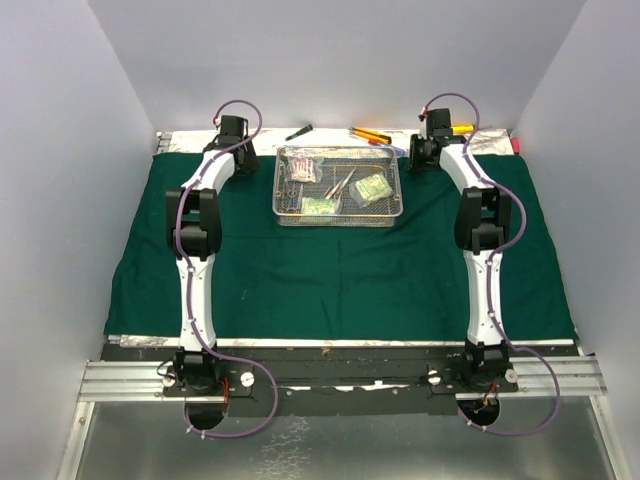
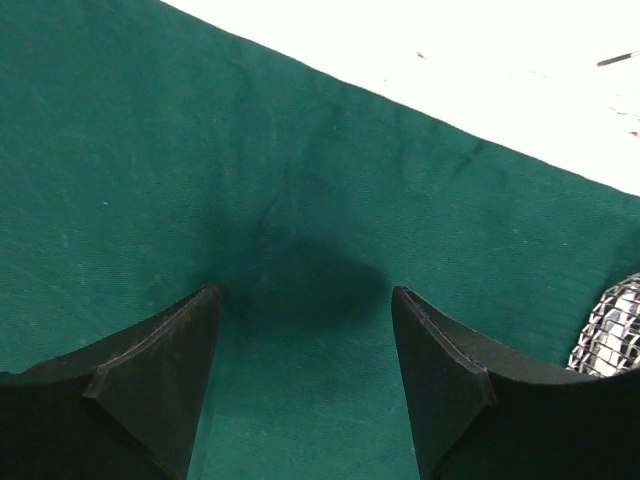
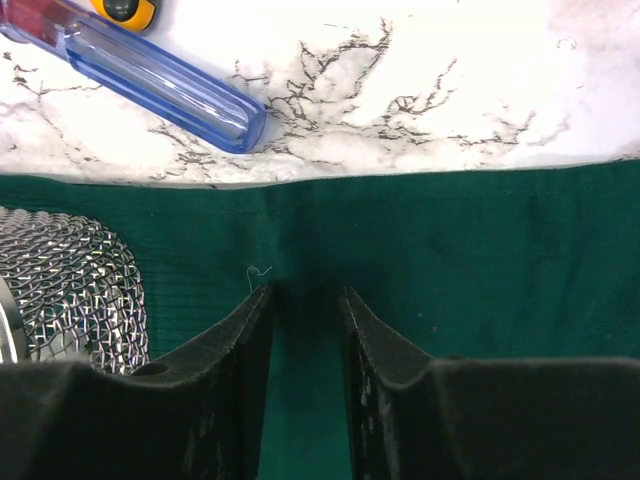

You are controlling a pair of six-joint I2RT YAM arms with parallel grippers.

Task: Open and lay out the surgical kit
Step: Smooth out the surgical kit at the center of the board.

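The dark green cloth lies spread flat over the table. On its far middle stands the silver wire-mesh tray, which holds three clear packets and steel clamps and tweezers. My left gripper is at the cloth's far left, just left of the tray. In the left wrist view it stands wide open over bare cloth, with the tray corner at the right. My right gripper is at the far right, its tips down on the cloth near the cloth's far edge. A narrow gap shows between its jaws.
Beyond the cloth's far edge lie loose tools: a green-handled screwdriver, orange-handled ones and a yellow one. A blue-handled screwdriver lies close to my right gripper, and the tray's mesh corner is just left of it.
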